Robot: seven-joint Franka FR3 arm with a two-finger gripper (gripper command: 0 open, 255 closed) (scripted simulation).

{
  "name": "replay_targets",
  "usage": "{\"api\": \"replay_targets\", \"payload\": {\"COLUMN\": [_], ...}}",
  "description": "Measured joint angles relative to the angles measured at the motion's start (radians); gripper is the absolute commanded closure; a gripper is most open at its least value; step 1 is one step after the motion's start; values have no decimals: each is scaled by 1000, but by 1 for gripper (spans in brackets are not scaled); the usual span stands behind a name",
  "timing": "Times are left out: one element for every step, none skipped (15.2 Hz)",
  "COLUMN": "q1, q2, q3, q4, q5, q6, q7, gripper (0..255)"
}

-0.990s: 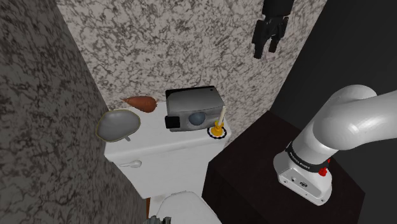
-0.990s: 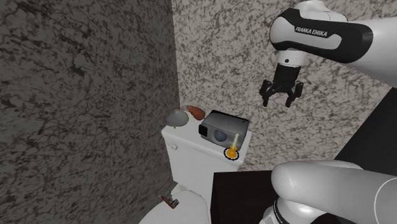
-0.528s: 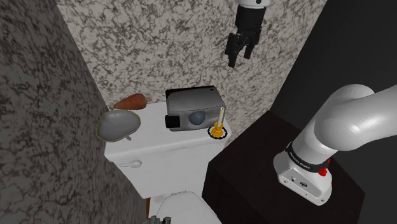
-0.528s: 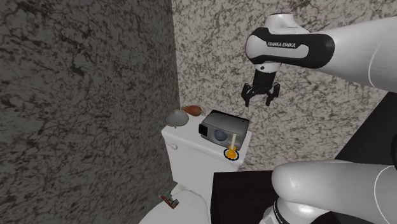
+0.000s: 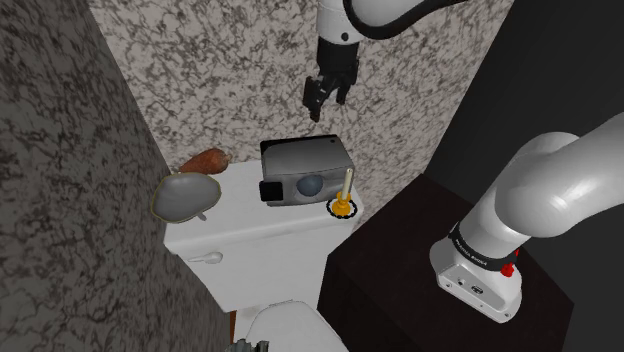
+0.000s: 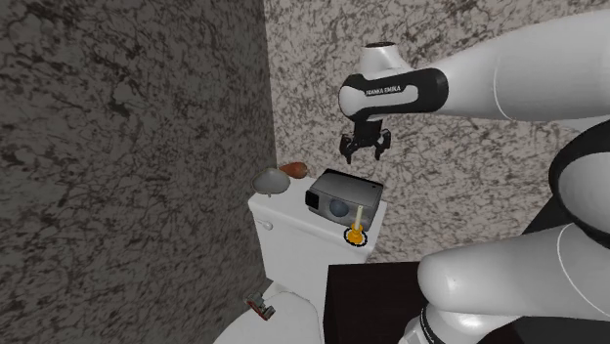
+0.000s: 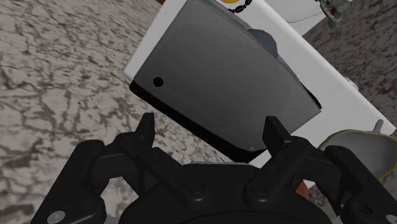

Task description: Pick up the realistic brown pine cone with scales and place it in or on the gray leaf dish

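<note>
Our gripper [image 5: 318, 100] hangs spread and empty above the projector [image 5: 303, 170]. The pine cone [image 5: 206, 160] lies on the toilet tank [image 5: 250, 215], below us and toward the shoulder view's left, past the projector. Its long axis runs roughly across that view, just behind the dish [image 5: 183, 197].

On the toilet tank lid [image 5: 250, 218], going by the shoulder view: leaf dish [image 5: 183, 196] at the left end, pine cone [image 5: 204, 160] just behind it by the wall; projector [image 5: 305, 170] right of both, near the middle; candle holder [image 5: 344, 205] just beside the projector's front right corner, at the lid's right end. Hand [image 5: 320, 103] above the projector's rear edge, well apart from it. Stand [image 5: 400, 250] right of the tank; toilet bowl [image 5: 285, 330] in front of the tank, lower down.
</note>
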Motion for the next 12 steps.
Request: {"api": "replay_targets", "payload": {"q1": [-3, -3, -6, -8, -13, -19, -23, -27, -33, -38, -40, -41], "q2": [31, 54, 85, 111, 147, 185, 216, 241, 285, 326, 362, 398], "q3": [18, 37, 56, 77, 98, 118, 139, 155, 178, 196, 213, 227], "q4": [16, 22, 35, 44, 64, 82, 96, 107, 133, 158, 184, 204], "q5": [-14, -27, -45, -64, -88, -116, -145, -173, -213, -256, -298, -343], "q6": [29, 59, 90, 118, 146, 175, 200, 222, 245, 264, 275, 291], "q7": [15, 34, 53, 75, 99, 125, 152, 176, 212, 246, 281, 317], "gripper": [0, 0, 0, 0, 0, 0, 0, 0, 0, 0, 0, 0]}}
